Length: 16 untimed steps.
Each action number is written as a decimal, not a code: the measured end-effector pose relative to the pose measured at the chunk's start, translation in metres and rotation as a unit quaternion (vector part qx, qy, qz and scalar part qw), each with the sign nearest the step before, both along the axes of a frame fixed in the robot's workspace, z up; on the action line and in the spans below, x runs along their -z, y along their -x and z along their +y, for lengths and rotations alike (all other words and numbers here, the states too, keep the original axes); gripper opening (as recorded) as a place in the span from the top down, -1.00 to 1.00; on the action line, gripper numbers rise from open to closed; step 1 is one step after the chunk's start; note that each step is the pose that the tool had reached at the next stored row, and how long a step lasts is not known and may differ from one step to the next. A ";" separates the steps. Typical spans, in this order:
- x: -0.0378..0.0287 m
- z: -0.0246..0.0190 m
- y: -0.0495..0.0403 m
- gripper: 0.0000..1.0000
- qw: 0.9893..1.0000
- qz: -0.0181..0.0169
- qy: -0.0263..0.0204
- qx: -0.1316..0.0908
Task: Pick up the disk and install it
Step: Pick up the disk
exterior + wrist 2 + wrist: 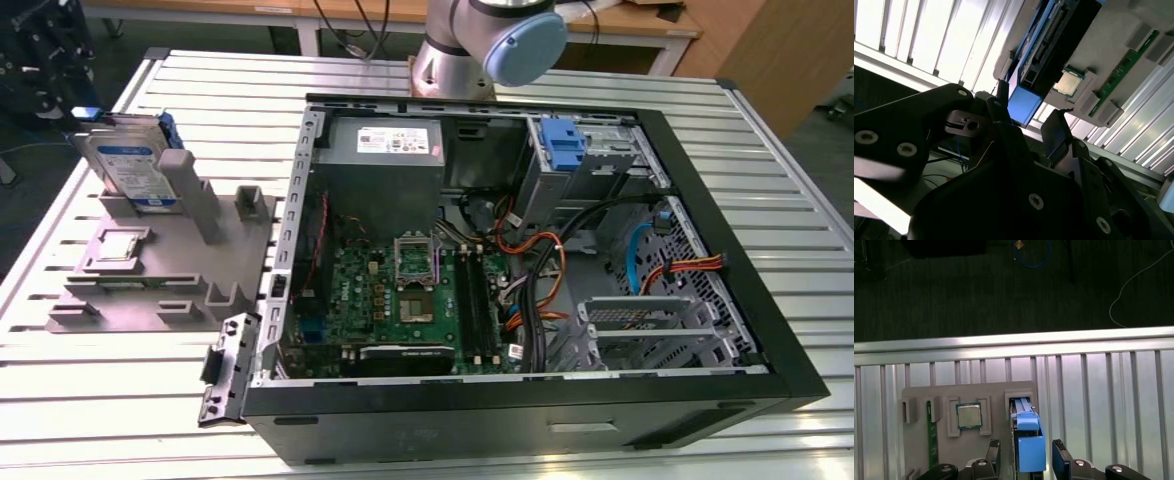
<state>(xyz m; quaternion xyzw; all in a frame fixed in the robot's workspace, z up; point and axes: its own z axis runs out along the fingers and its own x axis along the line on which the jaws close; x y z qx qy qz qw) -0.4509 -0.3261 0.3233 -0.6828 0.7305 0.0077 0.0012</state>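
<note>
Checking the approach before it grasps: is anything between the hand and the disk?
Nothing visible. In the first wrist view the open hand straddles the disk, which stands on edge in the grey holder. Its fingers flank the disk, with only bare gaps between.

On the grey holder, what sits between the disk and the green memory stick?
A processor chip, flat in its own recess of the grey holder, separates the memory stick from the disk, as the first wrist view shows.

The end effector (pixel 1026 444) straddles the disk (pixel 1030 452) standing in a grey holder (pixel 919 394).
</note>
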 end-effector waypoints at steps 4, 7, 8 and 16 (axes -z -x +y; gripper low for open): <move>0.0060 0.0002 0.0031 -0.06 1.000 0.000 -0.002 0.000; 0.0104 0.0002 0.0040 -0.06 1.000 -0.001 -0.003 -0.001; 0.0119 0.0003 0.0039 -0.06 1.000 -0.001 -0.003 -0.001; 0.0214 0.0003 0.0042 -0.06 1.000 -0.001 -0.003 -0.010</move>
